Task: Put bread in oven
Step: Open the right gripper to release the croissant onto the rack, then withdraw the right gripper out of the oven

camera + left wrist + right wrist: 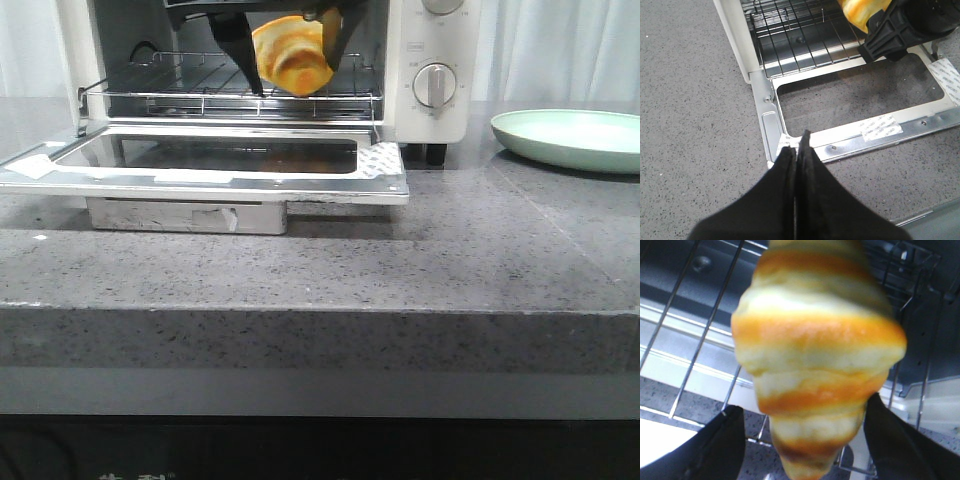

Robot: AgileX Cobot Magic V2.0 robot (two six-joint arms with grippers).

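Note:
The bread [290, 55] is a glossy orange roll with pale stripes, resting inside the open cream-white oven [432, 45], on the wire rack [180, 97]. My right gripper [293, 78] reaches into the oven and is opening around the bread, with one finger on each side. The right wrist view shows the bread [815, 350] between the black fingers of the right gripper [802, 407], on the rack. My left gripper [797, 142] is shut and empty, above the counter at the left front corner of the lowered door [855, 97]. It is out of the front view.
The glass door [200, 185] lies open and flat, jutting forward over the grey counter. A pale green plate [570, 135] sits on the counter to the right of the oven. The oven knobs [435, 85] face front.

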